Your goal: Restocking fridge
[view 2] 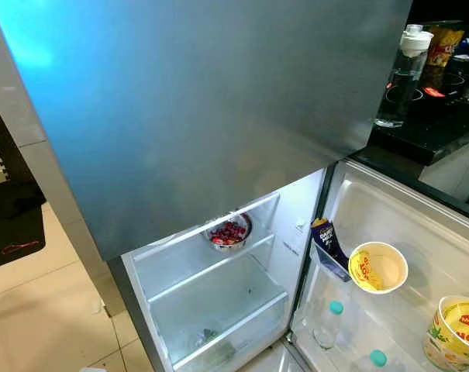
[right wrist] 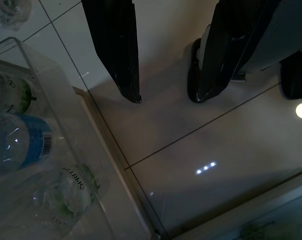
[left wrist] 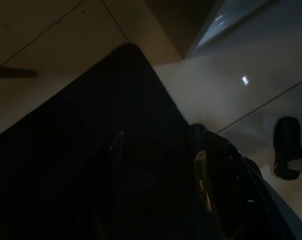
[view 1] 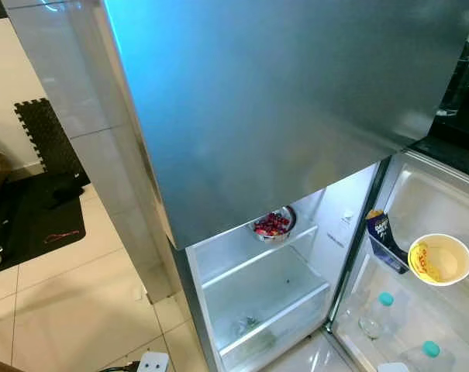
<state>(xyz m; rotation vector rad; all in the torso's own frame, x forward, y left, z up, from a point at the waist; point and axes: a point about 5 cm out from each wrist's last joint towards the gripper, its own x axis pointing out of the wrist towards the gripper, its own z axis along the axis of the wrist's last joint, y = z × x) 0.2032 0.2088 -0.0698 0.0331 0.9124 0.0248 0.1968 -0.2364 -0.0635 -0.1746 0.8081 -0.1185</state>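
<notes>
Right gripper (right wrist: 163,97) hangs over floor tiles (right wrist: 190,150), jaws apart.

A metal bowl (view 1: 274,225) of red fruit sat on the fridge's upper glass shelf (view 1: 253,263); the lower shelf (view 1: 277,318) (near the floor) held something indistinct.

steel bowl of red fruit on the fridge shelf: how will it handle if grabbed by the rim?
The steel bowl looks rigid, and its smooth shiny rim is probably slippery for the fingers. The red fruit is heaped loose, so tilting would likely spill it. It sits on the top shelf under the closed freezer door, so clearance seems limited.
</notes>
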